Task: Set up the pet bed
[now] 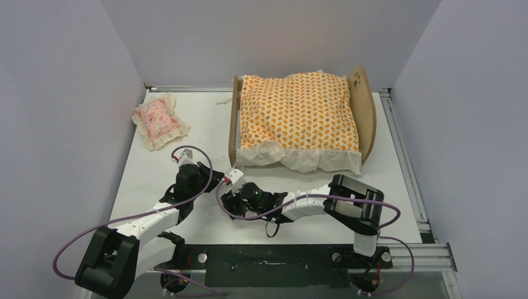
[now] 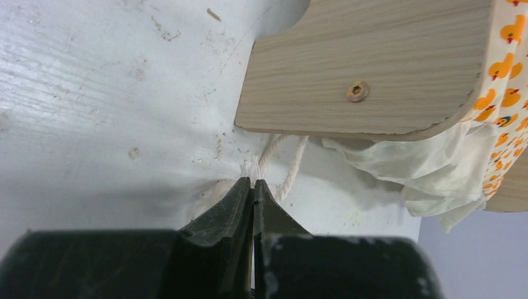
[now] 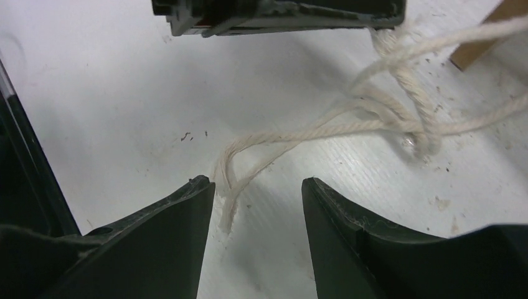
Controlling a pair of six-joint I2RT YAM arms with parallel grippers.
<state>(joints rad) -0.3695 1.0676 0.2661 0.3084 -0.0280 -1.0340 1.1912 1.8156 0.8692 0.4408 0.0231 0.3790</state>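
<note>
When viewed from above, the pale plywood pet bed (image 1: 368,118) is found at the table's (image 1: 398,187) far side, covered by a ruffled duck-print cushion (image 1: 299,112). From the left wrist, the left hand (image 2: 253,184) is seen pressed together, pinching a twisted white cord (image 2: 292,168) beside the bed's board. From the right wrist, the right hand (image 3: 258,187) is seen spread, with the cord's frayed end laid between its fingers.

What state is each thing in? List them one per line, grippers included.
pet bed: upright on the table, cushion inside.
mattress cushion: lying in the frame, ruffle hanging over the near side.
pink pillow: on the table left of the bed, apart from it.
cord: slack on the table, frayed end loose.
left gripper: shut on the cord.
right gripper: open, one finger either side of the frayed end.
</note>
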